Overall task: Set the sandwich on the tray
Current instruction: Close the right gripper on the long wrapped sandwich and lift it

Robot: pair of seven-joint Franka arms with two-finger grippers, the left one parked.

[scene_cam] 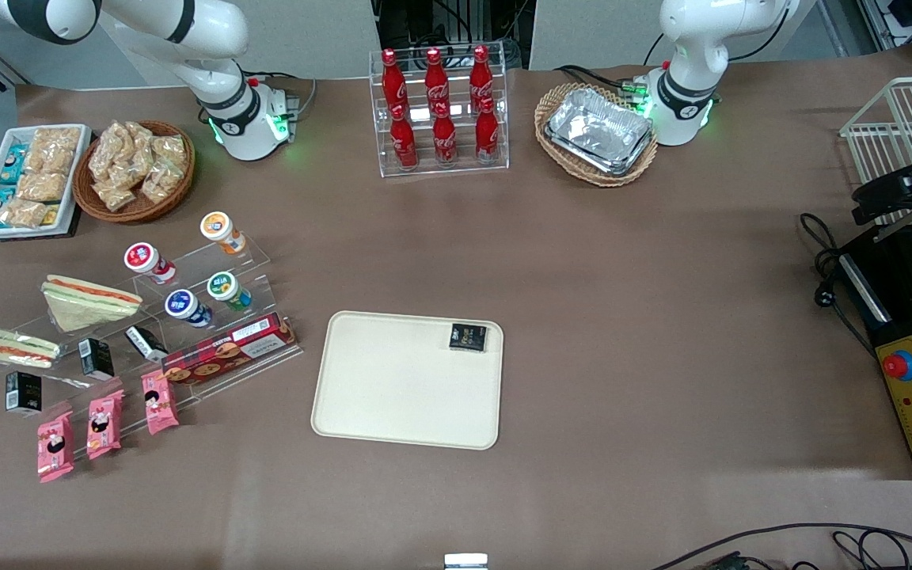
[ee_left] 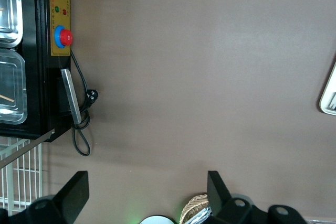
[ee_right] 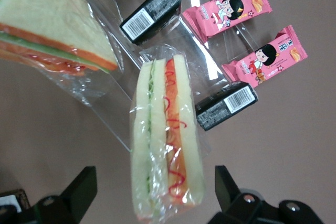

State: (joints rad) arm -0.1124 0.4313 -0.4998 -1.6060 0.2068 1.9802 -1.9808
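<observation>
Your gripper [ee_right: 155, 203] hangs over the sandwich [ee_right: 165, 140], fingers [ee_right: 79, 187] spread wide with one on each long side of it and neither touching the wrap, so it is released, holding nothing. The right wrist view gives you the detail: clear wrap, white bread, a green stripe and a red-orange stripe running its length, one end propped on the clear acrylic stand [ee_right: 113, 103]. The wedge sandwich [ee_right: 44, 22] lies just beside it, with two black boxes [ee_right: 152, 14] and pink snack packets [ee_right: 231, 6] near. The front view shows only a bit of the gripper, but it places things: the sandwich [scene_cam: 1, 346] sits at the working arm's end of the desk [scene_cam: 622, 317], at the picture's edge, nearer the camera than the wedge sandwich [scene_cam: 88, 301]. The tray [scene_cam: 393, 388] lies well apart, mid-desk, with a small dark packet [scene_cam: 468, 337] in one corner. The left wrist view catches only the tray's rim [ee_left: 329, 95].
</observation>
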